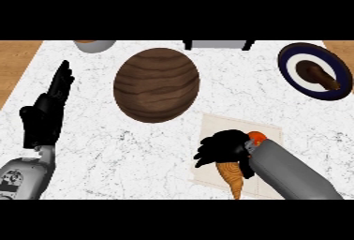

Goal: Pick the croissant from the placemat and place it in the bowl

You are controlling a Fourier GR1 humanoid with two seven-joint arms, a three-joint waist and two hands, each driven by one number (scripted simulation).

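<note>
Our right hand (223, 149) curls over the croissant (233, 179) on the placemat (220, 123).

We see the hand's black fingers bent down around the croissant's broad upper end, while its pointed end sticks out below the palm, towards us and past the placemat's near edge. Just behind the wrist we can make out a small orange thing (257, 137), mostly hidden. Everything sits on a white marbled tabletop (131, 154) with wooden flooring at its far corners. The wooden bowl (156, 84) lies beyond the hand and to its left, with bare tabletop between them. Farther off to the right of the hand is a dark plate (290, 63) carrying something brown. Our left hand (43, 117) rests open, fingers up, well to the left.
</note>
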